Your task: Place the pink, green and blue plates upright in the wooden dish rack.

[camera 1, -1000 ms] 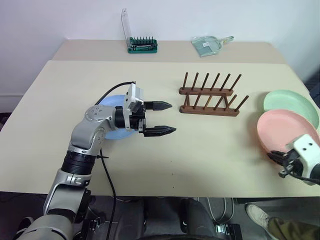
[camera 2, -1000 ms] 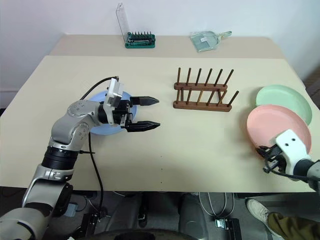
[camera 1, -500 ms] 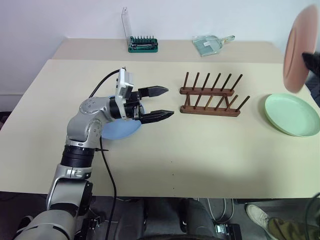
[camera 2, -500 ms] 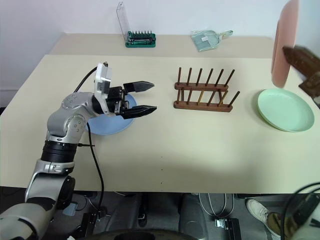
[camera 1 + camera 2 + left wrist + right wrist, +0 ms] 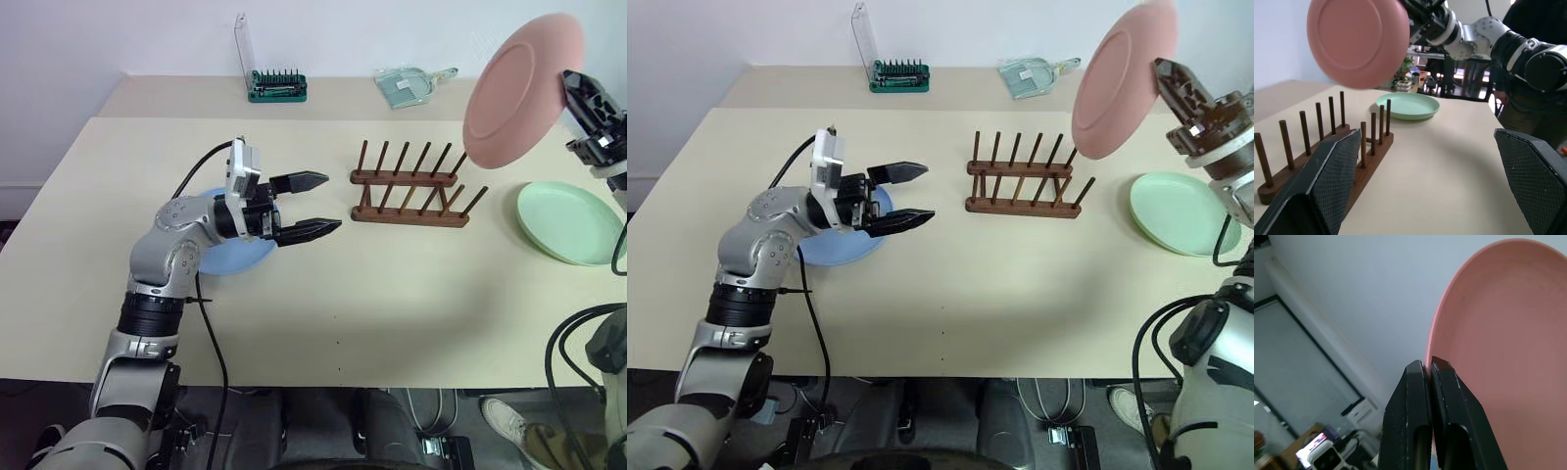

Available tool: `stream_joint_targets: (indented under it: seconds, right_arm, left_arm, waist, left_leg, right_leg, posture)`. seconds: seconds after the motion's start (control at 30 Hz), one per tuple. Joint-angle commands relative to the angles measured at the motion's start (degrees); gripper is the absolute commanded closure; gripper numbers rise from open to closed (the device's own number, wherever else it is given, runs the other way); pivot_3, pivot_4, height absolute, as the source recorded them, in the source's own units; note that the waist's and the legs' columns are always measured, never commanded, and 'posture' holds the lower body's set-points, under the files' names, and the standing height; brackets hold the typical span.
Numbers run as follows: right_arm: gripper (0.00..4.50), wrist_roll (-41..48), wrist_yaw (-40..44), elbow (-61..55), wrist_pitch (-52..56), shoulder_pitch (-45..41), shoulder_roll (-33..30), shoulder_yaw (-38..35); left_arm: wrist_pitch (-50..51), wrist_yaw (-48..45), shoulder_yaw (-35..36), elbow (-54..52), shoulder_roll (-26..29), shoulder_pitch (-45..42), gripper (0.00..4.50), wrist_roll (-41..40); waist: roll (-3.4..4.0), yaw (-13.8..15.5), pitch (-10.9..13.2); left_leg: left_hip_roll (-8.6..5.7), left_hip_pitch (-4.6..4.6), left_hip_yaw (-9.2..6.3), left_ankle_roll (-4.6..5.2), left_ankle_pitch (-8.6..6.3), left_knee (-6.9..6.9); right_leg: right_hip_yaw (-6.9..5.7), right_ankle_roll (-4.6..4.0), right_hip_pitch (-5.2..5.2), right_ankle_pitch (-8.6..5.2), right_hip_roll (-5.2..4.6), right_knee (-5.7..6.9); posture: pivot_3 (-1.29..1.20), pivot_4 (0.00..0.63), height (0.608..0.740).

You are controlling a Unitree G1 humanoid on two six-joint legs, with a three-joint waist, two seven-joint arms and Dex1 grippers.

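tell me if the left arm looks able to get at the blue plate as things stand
Probably yes. The blue plate lies flat on the table right beneath the left gripper, whose fingers are open and empty. Nothing rests on the plate; the gripper would have to draw back and tip down to reach its rim.

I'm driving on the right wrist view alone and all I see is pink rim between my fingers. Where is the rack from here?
Observer: The wooden dish rack stands on the table, below and to the left of the pink plate your right gripper holds in the air.
Operator: Any slots taken?
Observer: None; every peg gap is bare.
Operator: The other plates?
Observer: The green plate lies flat right of the rack; the blue plate lies under the open left gripper.
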Motion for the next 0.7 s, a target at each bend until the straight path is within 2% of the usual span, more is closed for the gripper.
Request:
stream_joint_targets:
  seconds: [0.03, 0.3, 0.57, 0.67, 0.7]
  right_arm:
    - [4.46, -2.0, 3.6, 4.8, -0.8, -3.6, -3.5, -0.2]
    - [4.46, -7.1, 8.2, 9.2, -1.4, -2.2, -4.1, 1.5]
    - [4.46, -9.7, 7.9, 6.4, -4.4, 1.7, -0.6, 1.8]
    - [3.54, -10.0, 6.8, 6.3, -4.5, 2.1, 0.3, 1.2]
    - [3.09, -10.4, 6.4, 6.0, -5.2, 2.2, 0.6, 1.2]
  left_arm:
    - [-0.3, 0.6, 1.2, -2.9, 0.8, 0.4, 0.00, -1.1]
    - [-0.7, 1.0, 0.4, -3.1, 0.9, 0.7, 0.00, -0.9]
    - [-1.2, 0.8, -0.2, -2.1, 0.7, -0.2, 0.00, -0.4]
    - [-1.4, 0.9, -0.4, -2.1, 0.6, -0.3, 0.00, -0.2]
    - [-1.4, 0.9, -0.4, -2.1, 0.6, -0.3, 0.00, -0.1]
  waist:
    - [0.00, 0.1, 0.0]
    - [0.00, -0.2, 0.0]
    - [0.00, -0.1, 0.0]
    - [0.01, -0.1, 0.0]
    - [0.01, -0.1, 0.0]
  left_leg:
    - [0.00, 0.00, 0.00, 0.00, 0.00, 0.00]
    - [0.00, -0.01, 0.01, 0.00, 0.00, 0.00]
    - [0.00, -0.01, 0.02, -0.01, 0.01, 0.01]
    - [0.00, -0.01, 0.03, -0.02, 0.01, 0.01]
    - [0.00, -0.01, 0.03, -0.02, 0.01, 0.01]
  right_leg:
    - [0.00, 0.00, 0.00, 0.00, 0.00, -0.01]
    - [0.00, 0.00, -0.01, 0.00, 0.00, -0.01]
    - [0.00, 0.01, -0.01, 0.00, 0.00, 0.00]
    - [0.00, 0.01, -0.02, 0.00, 0.00, 0.00]
    - [0.00, 0.01, -0.01, 0.00, 0.00, 0.00]
  posture:
    - [0.00, 0.150, 0.724]
    - [0.00, 0.150, 0.724]
    - [0.00, 0.150, 0.724]
    - [0.00, 0.150, 0.724]
    - [0.00, 0.150, 0.724]
